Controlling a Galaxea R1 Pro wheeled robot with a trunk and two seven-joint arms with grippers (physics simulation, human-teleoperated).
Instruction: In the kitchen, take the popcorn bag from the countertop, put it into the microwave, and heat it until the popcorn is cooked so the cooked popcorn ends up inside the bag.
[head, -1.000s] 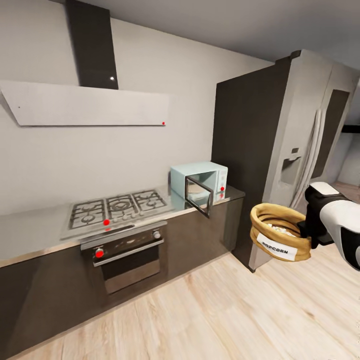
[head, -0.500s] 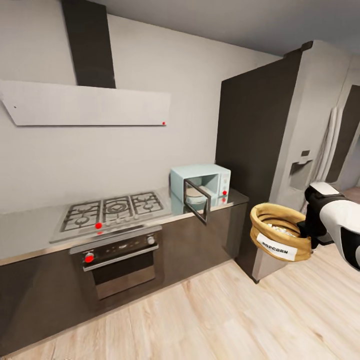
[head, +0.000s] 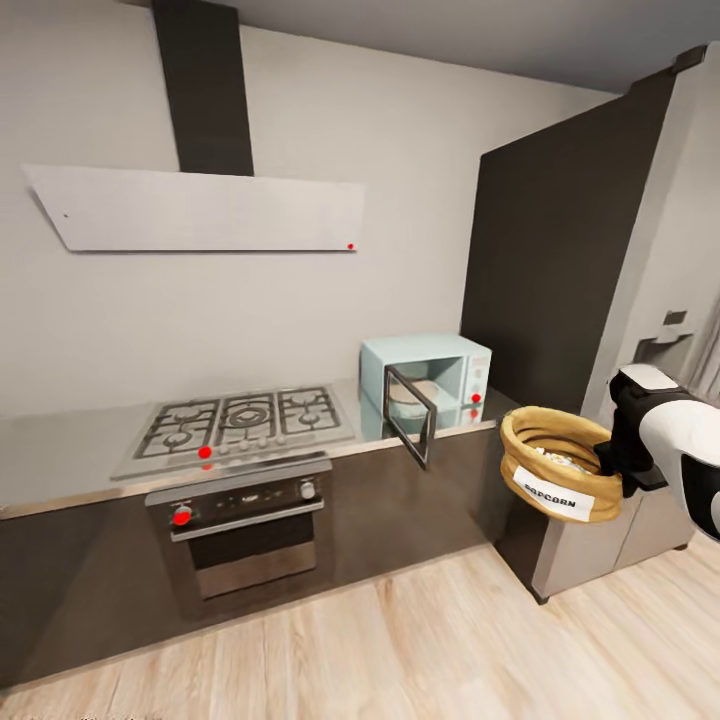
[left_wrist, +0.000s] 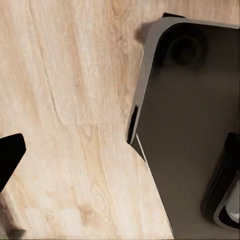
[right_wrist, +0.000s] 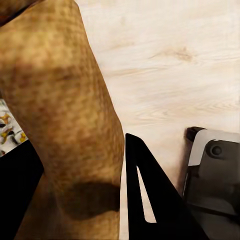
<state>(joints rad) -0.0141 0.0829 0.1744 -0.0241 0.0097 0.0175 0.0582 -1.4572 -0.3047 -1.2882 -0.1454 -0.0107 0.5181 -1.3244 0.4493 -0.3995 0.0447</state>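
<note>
You are carrying the popcorn bag (head: 556, 464) in your right tool (head: 607, 462), which is clamped on the rolled rim at the side of the bag nearest your arm; in the right wrist view the tan sack wall (right_wrist: 65, 115) is sitting tight against one dark finger (right_wrist: 150, 200). Pale kernels of popcorn (head: 552, 456) are showing inside the open mouth, so the bag is riding upright and nothing is spilling.

Over the last second the whole view has been sliding: the microwave (head: 428, 383) and the gas hob (head: 240, 420) are now sitting further right in the head view and looking a little larger, while the bag is keeping its place in front of you. That reads as your base and head turning and closing in, not the kitchen things moving. The microwave is now ahead and to the left of the tool, on the worktop (head: 60, 455), with its door (head: 410, 414) hanging open toward you and the cavity free to receive the bag.

You are likely still too far off to reach; I judge you are needing more approach before extending.

Your left tool (left_wrist: 10, 157) is showing as two dark fingertips wide apart at the left and right edges of its wrist view, so its jaws are standing open
</note>
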